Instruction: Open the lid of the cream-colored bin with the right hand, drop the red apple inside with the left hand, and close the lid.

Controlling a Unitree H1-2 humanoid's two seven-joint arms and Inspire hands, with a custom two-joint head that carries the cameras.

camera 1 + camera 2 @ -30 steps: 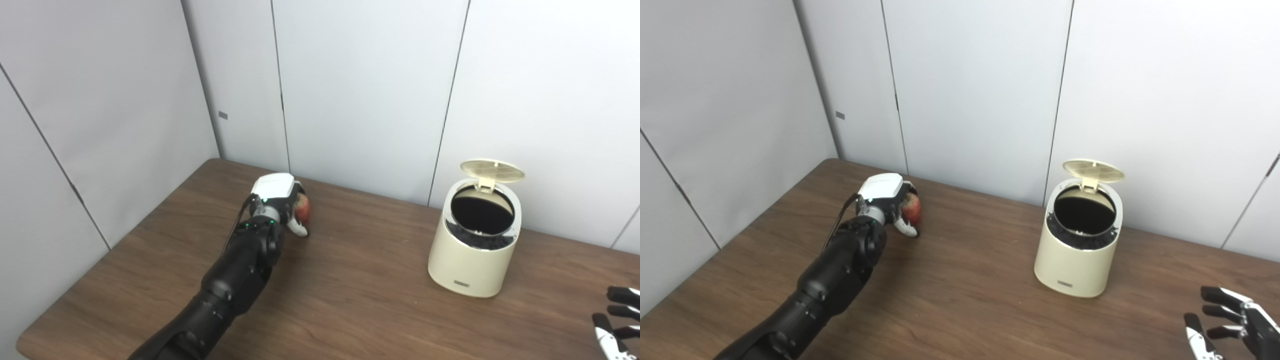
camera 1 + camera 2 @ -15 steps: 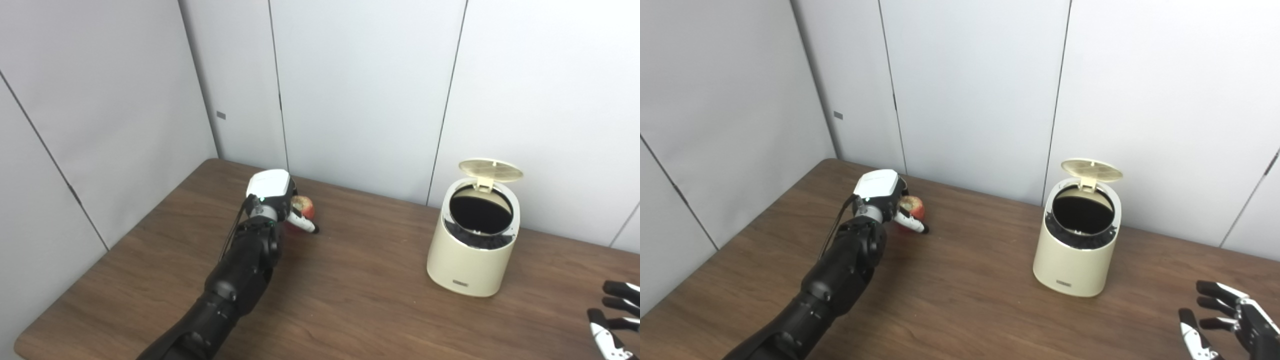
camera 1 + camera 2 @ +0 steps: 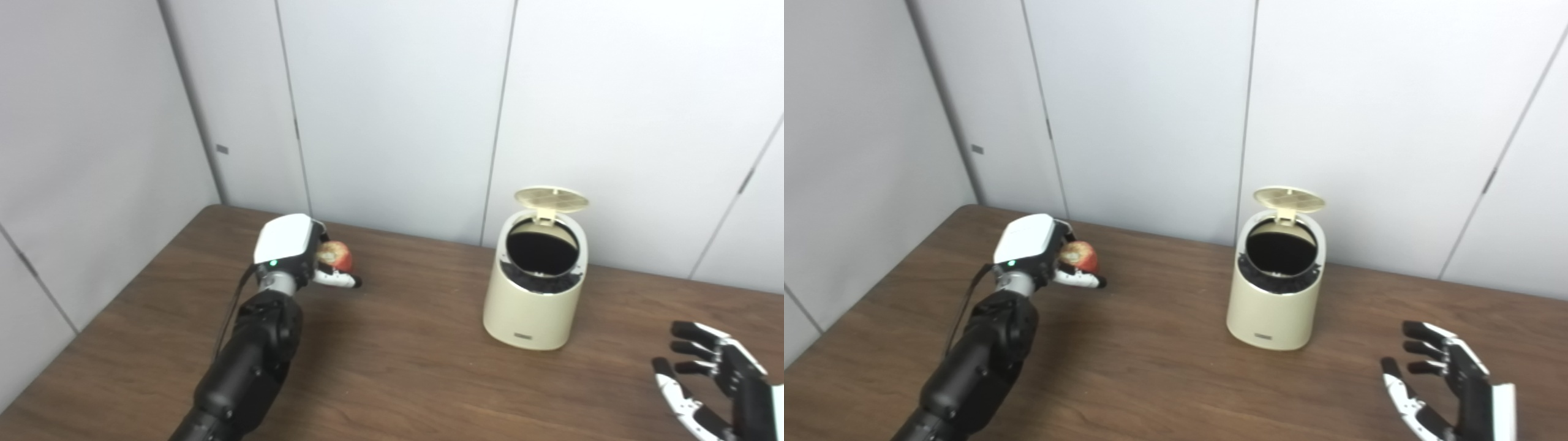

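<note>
I hold the red apple (image 3: 337, 256) up off the table (image 3: 398, 367) in my left hand (image 3: 294, 254) so I can carry it to the cream-colored bin (image 3: 536, 294), far off toward my right hand (image 3: 710, 383), whose spread, empty fingers wait well away from its raised lid (image 3: 551, 198).

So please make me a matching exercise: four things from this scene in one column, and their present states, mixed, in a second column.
Things:
1. apple
2. lid
3. right hand
4. bin

States:
A. fingers apart, holding nothing
B. standing on the table, mouth uncovered
C. held in the left hand
D. tipped up, open

Pairs: 1-C, 2-D, 3-A, 4-B
</note>
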